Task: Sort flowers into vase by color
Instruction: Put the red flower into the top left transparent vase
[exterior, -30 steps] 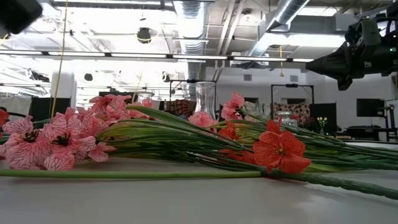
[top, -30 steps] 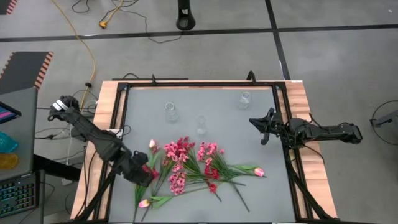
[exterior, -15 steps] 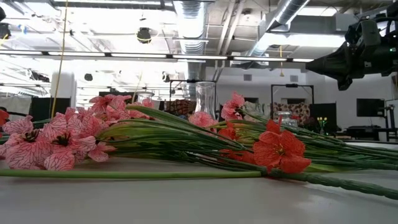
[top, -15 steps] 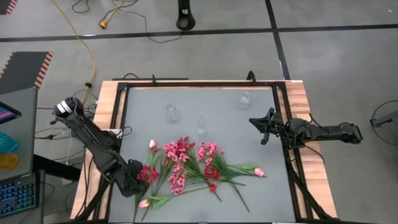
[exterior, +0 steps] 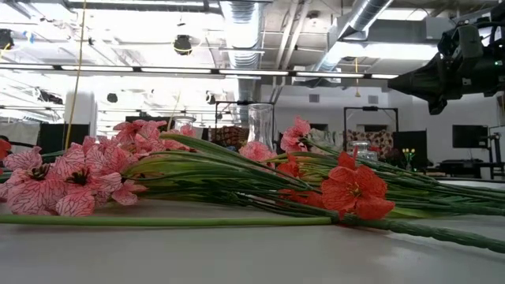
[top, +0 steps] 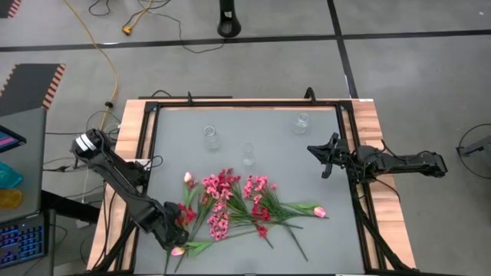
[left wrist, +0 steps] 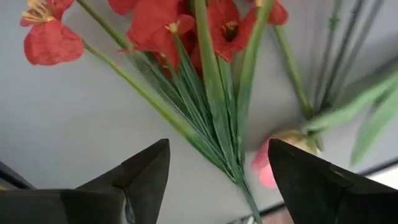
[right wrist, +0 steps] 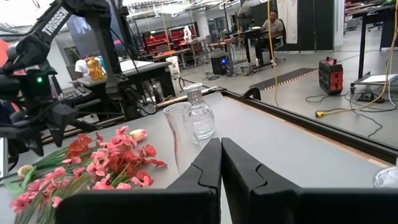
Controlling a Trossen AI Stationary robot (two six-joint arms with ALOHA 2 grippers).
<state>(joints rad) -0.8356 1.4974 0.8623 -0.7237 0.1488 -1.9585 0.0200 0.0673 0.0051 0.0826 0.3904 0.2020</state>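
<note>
The flowers lie in a loose heap (top: pixel 230 203) on the grey table's near half: pink sprays (top: pixel 219 188), deep red sprigs (top: pixel 184 213) and pale pink buds (top: pixel 178 251). My left gripper (top: pixel 172 234) hangs open, pointing down over the heap's near left end. In the left wrist view its fingers (left wrist: pixel 217 144) stand on either side of a red sprig's green stem (left wrist: pixel 214 134), with a pale bud (left wrist: pixel 273 158) beside it. My right gripper (top: pixel 313 151) waits shut at the table's right edge, pointing level toward the left. The low view shows the heap (exterior: pixel 197 177) but not the left gripper.
Three clear glass vases stand upright on the far half: one at far left (top: pixel 211 138), one in the middle (top: pixel 248 153), one at far right (top: pixel 301 123). A black frame (top: pixel 149 153) and wooden borders edge the table. Bare table lies between the vases and the flowers.
My left gripper has gone toward the table's near edge and down, from beside the red sprig's blooms to over its stem near the pale bud. The flowers have not moved.
</note>
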